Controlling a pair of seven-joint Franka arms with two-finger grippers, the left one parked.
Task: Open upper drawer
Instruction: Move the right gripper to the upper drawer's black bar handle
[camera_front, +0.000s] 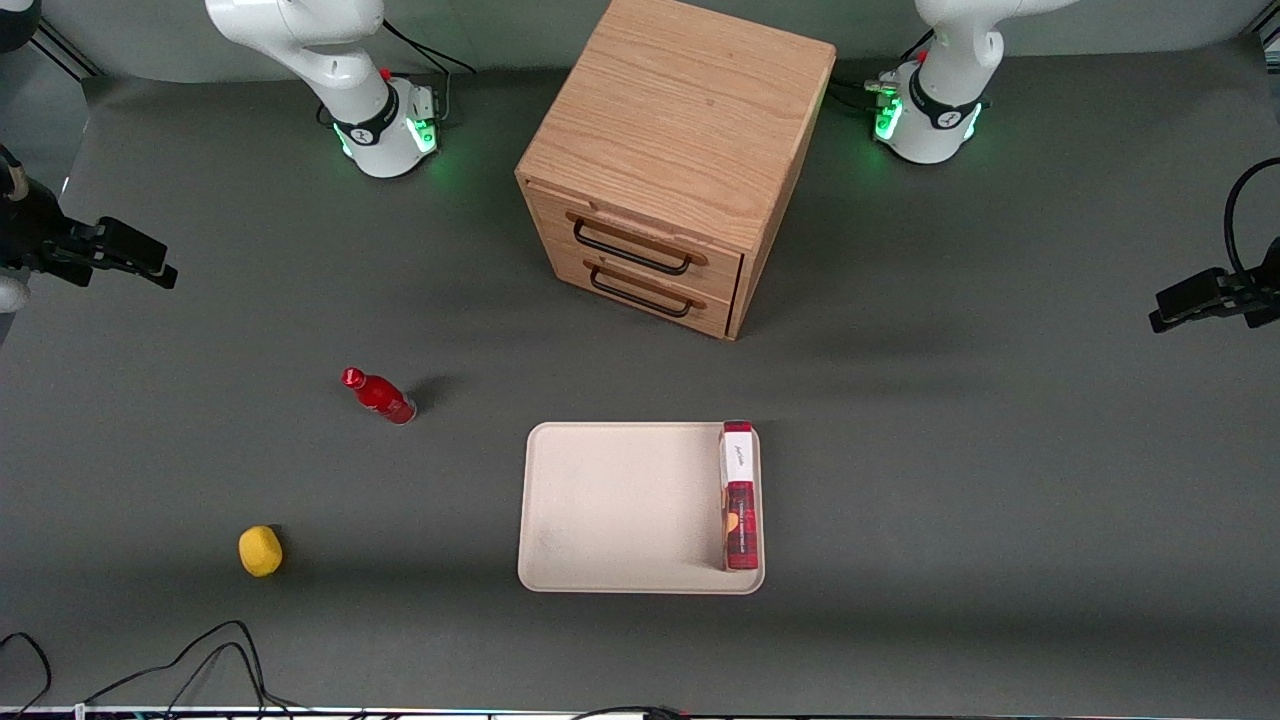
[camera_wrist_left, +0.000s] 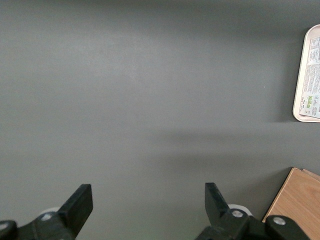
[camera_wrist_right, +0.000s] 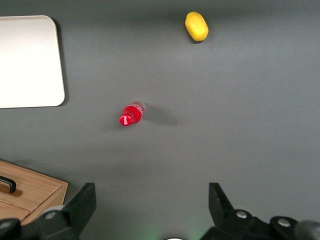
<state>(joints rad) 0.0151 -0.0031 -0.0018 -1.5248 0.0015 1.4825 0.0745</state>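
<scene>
Two drawers face you on the wooden cabinet (camera_front: 672, 150) standing mid-table; the upper drawer (camera_front: 640, 238) is closed, its black handle (camera_front: 631, 248) untouched. Your gripper (camera_wrist_right: 150, 205) hangs high at the working arm's end of the table, jaws spread wide and empty, above the red bottle (camera_wrist_right: 131, 114), well apart from the cabinet.

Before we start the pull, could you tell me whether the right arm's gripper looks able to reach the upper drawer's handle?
Probably yes: the gripper hangs open above bare table, and nothing stands in front of the upper drawer's handle.
</scene>
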